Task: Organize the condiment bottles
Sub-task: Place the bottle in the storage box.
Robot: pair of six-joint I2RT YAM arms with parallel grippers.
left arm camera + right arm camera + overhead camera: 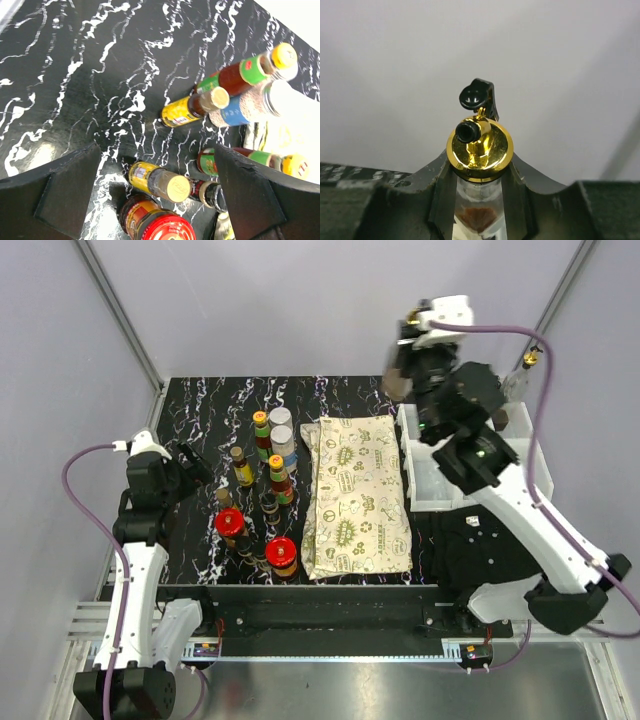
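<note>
Spreading beneath both arms, the black marbled counter [200,410] carries a cream patterned cloth [358,495], which lies below and to the left of the high right end effector [479,175]. White bins [425,480] sit almost directly under that end effector, across the cloth from the left end effector [195,466]. The left end effector hovers low with its jaws spread wide and nothing between them. Most of the condiment bottles [262,490] stand upright in a cluster just ahead of it, between it and the cloth, with a red-lidded jar [165,227] nearest. The right end effector is clamped on a clear gold-topped bottle [480,150] just under its top, and the small black flip lid [479,95] stands open beyond the fingers.
</note>
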